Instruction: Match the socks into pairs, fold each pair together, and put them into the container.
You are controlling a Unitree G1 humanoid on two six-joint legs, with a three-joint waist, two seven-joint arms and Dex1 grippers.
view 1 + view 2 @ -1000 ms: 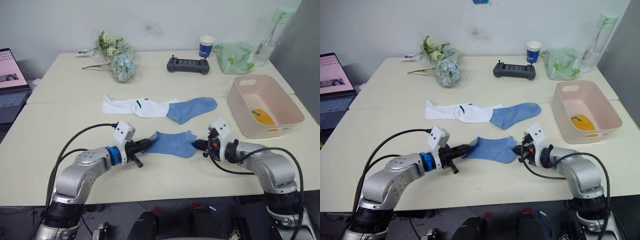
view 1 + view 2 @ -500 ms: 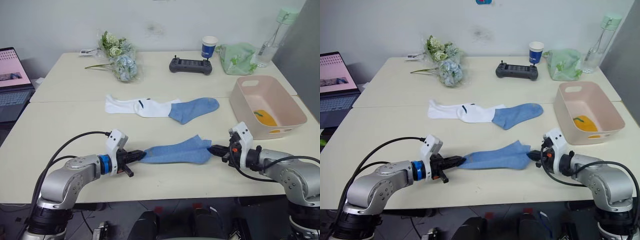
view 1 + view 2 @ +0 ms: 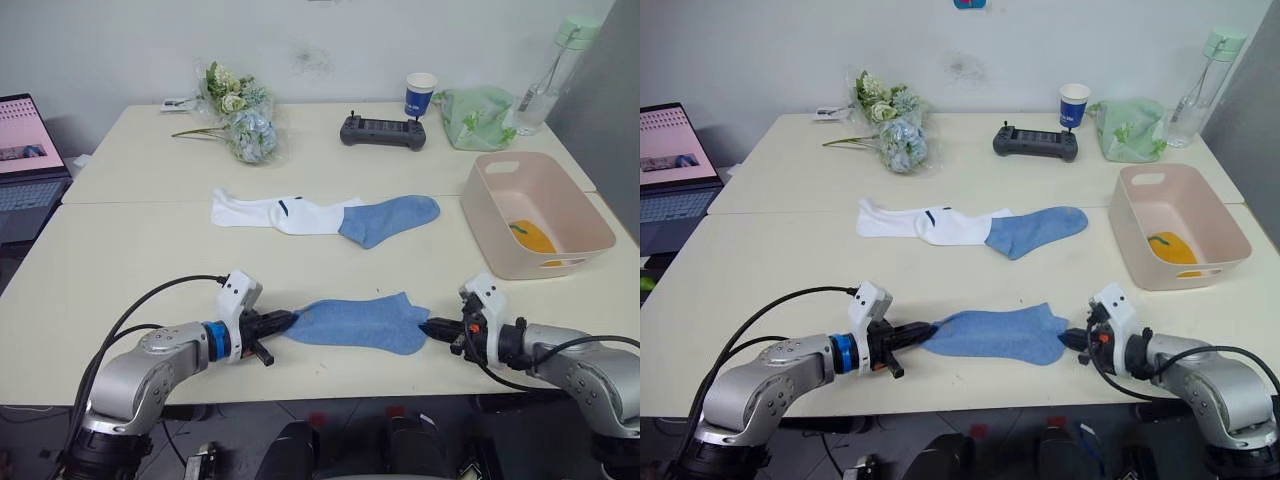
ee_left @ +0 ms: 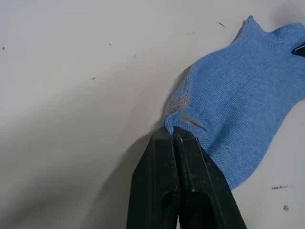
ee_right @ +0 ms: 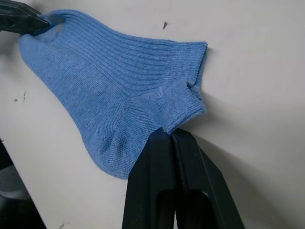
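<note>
Holding: a light blue sock point(image 3: 355, 323) lies flat at the surface's near edge, the left gripper point(image 3: 283, 322) with fingers pinching its toe, the right gripper point(image 3: 432, 327) pinching its cuff.
Progress: early, I judge; this sock is not yet laid on its mate.
Left over: second blue sock point(image 3: 387, 217) overlapping a white sock point(image 3: 270, 212) mid-surface.
Container point(image 3: 482, 202): pink tub on the right, something mustard-yellow point(image 3: 526, 235) inside, likely the yellow socks.

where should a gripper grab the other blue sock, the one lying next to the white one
Best guess: pinch the toe end of the far blue sock, coming from the robot's right. That end lies flat and free toward the container, while its cuff end meets or overlaps the white sock, where a pinch could catch both.
</note>
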